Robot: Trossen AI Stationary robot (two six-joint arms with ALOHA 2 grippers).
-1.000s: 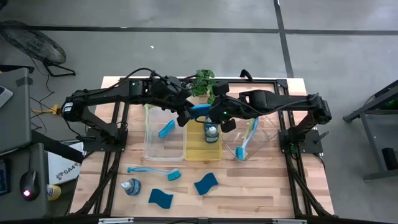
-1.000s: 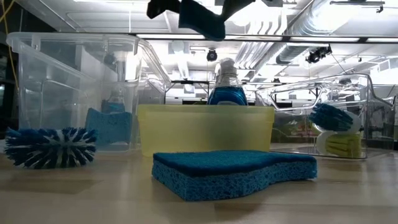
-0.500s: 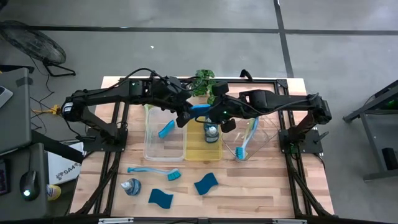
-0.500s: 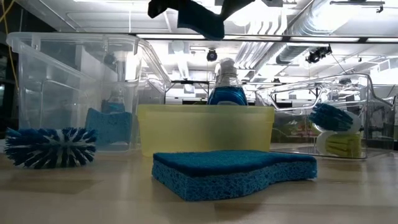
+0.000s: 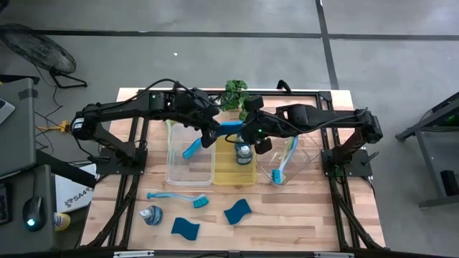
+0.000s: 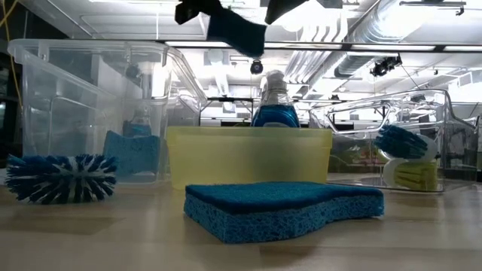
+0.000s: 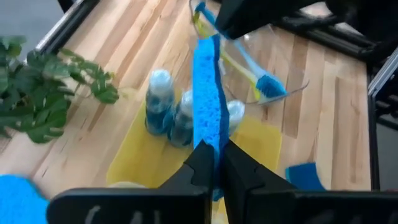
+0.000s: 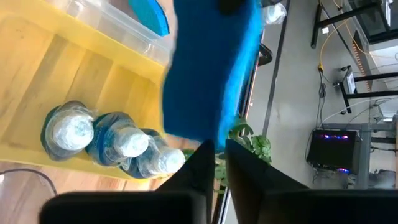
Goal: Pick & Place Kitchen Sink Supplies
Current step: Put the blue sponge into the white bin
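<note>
A wavy blue sponge (image 5: 231, 127) hangs in the air over the yellow tray (image 5: 235, 172), between my two grippers. My left gripper (image 7: 216, 152) is shut on the end toward the table's left. My right gripper (image 8: 217, 149) stands at the sponge's other end (image 8: 202, 134) with a narrow gap between its fingers; that end lies just past the fingertips. Three bottles of blue soap (image 7: 168, 106) stand upright in the yellow tray below. In the low view the sponge (image 6: 235, 31) shows at the top, tilted. My left gripper pinches the sponge's end (image 7: 210, 140) between its two fingers, one on each flat face. The fingers slant down from the table's left and lie along the sponge. The sponge stands on edge, reaches away toward the other gripper and is lifted clear of the tray. My right gripper: whether its fingertips (image 8: 208, 146) touch the sponge's end, I cannot tell.
A clear tray (image 5: 188, 168) left of the yellow one holds a blue sponge (image 5: 191, 148). A clear tray (image 5: 290, 163) on the right holds a brush (image 5: 282, 168). A brush (image 5: 179, 196), an upright bottle (image 5: 150, 214) and two sponges (image 5: 238, 211) are near the front. A plant (image 5: 233, 94) stands behind.
The sponge has shifted a little toward the table's left and tipped, its right end drawing away from my right gripper. Both arms have stayed where they were.
</note>
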